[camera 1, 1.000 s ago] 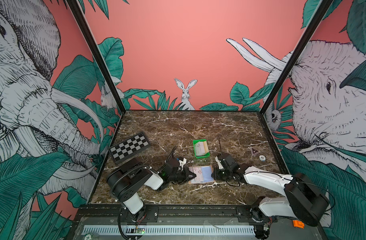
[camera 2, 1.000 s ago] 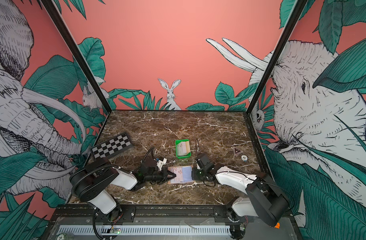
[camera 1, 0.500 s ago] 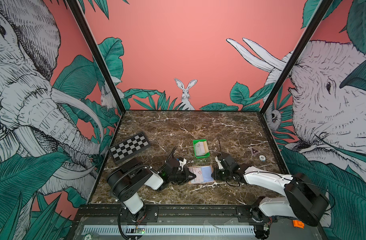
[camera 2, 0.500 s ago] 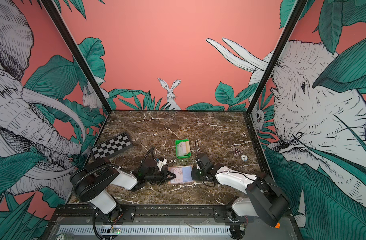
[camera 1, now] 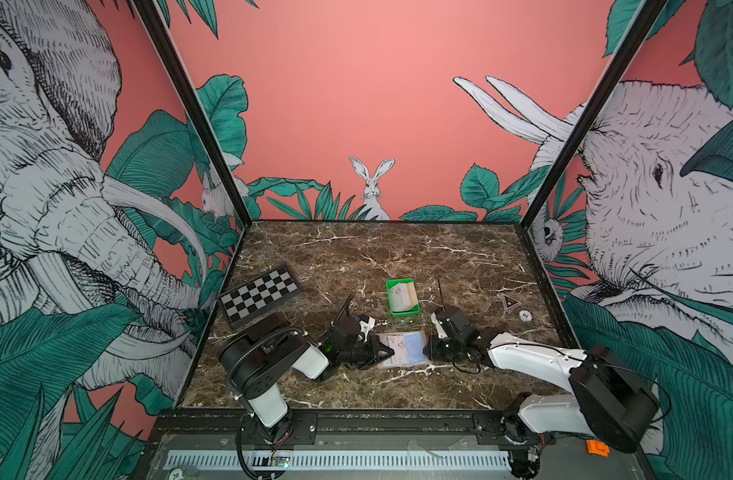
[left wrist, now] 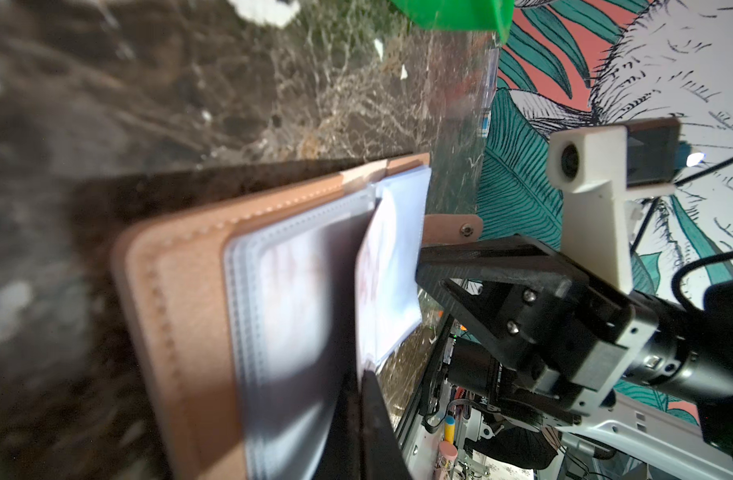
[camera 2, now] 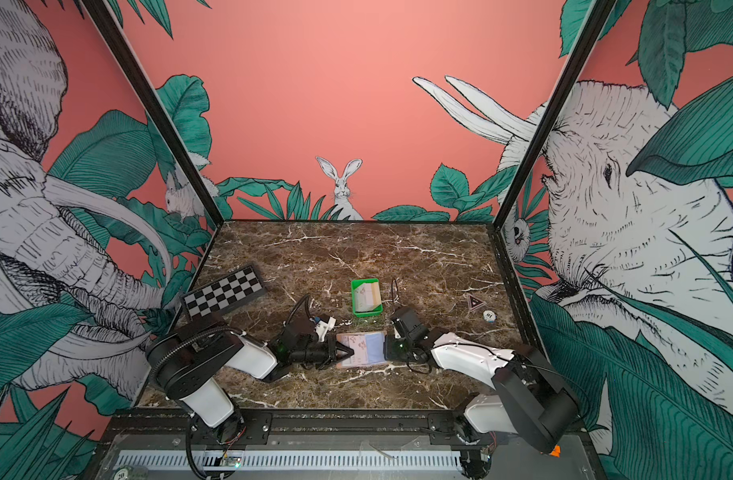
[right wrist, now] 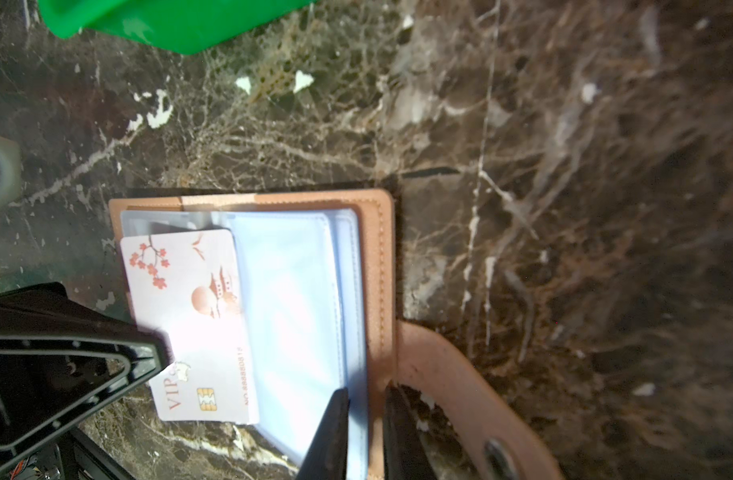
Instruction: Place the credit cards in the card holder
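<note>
The tan card holder (camera 1: 414, 362) (right wrist: 377, 266) lies open near the table's front middle, its clear bluish sleeves (right wrist: 294, 307) facing up. My left gripper (camera 1: 387, 353) (left wrist: 362, 370) is shut on a whitish credit card (right wrist: 190, 307) (left wrist: 366, 274) printed with red blossoms. The card's far edge is at a sleeve on the holder's right side. My right gripper (camera 1: 427, 351) (right wrist: 366, 392) is shut on the holder's right edge, pinching sleeves and cover. More credit cards (camera 1: 404, 296) lie in the green tray (camera 1: 388, 295) just behind.
A folded checkerboard (camera 1: 258, 293) lies at the left. A round poker chip (camera 1: 525, 316) and a triangular sticker (camera 1: 509, 301) are at the right. The holder's snap strap (right wrist: 452, 374) curls out beside my right fingers. Patterned walls enclose three sides of the marble table.
</note>
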